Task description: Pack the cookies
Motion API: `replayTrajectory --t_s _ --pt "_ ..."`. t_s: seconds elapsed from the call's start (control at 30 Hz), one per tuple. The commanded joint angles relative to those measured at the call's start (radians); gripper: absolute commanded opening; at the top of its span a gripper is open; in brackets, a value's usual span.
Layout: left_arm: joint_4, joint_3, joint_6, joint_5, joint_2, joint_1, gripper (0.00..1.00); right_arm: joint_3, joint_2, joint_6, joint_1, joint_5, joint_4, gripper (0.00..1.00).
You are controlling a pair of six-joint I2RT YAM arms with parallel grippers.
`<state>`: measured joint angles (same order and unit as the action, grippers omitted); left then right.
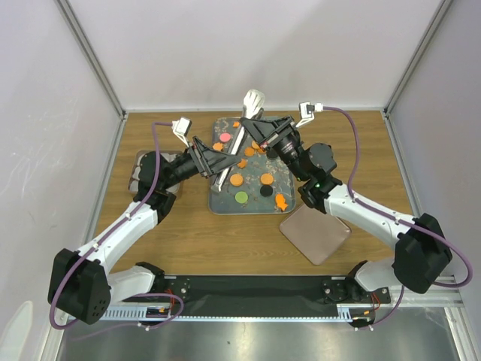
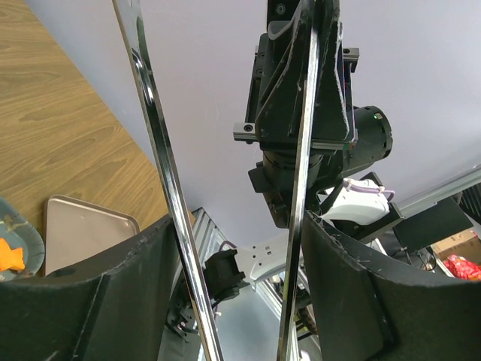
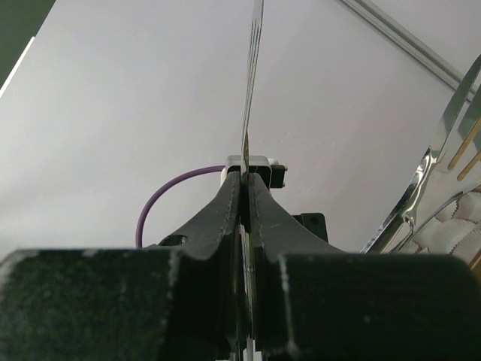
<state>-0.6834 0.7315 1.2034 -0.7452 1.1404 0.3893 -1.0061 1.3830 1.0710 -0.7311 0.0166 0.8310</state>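
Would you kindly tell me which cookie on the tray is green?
The round cookie by the near edge of the tray, just left of the black one; the rest visible are orange or pink.

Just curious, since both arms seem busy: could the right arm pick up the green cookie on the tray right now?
Probably not directly: the right claw is shut on one arm of the tongs. The green cookie lies uncovered on the tray, so the utensil might reach it.

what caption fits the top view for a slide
Over a tray of cookies, left gripper holds tongs, right gripper clamps one arm of the same tongs.
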Motion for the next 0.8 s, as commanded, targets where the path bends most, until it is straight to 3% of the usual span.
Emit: replayTrajectory --t_s 0.0,0.77 --pt "-0.036 -0.004 -0.024 -0.016 -0.011 -0.009 0.7 -0.028 0.011 -0.017 0.001 0.023 0.082 0.0" --pt "-0.027 -0.011 -0.018 -0.016 0.015 -0.009 0.74 -0.051 -0.012 -0.043 -0.001 0.04 0.065 0.0"
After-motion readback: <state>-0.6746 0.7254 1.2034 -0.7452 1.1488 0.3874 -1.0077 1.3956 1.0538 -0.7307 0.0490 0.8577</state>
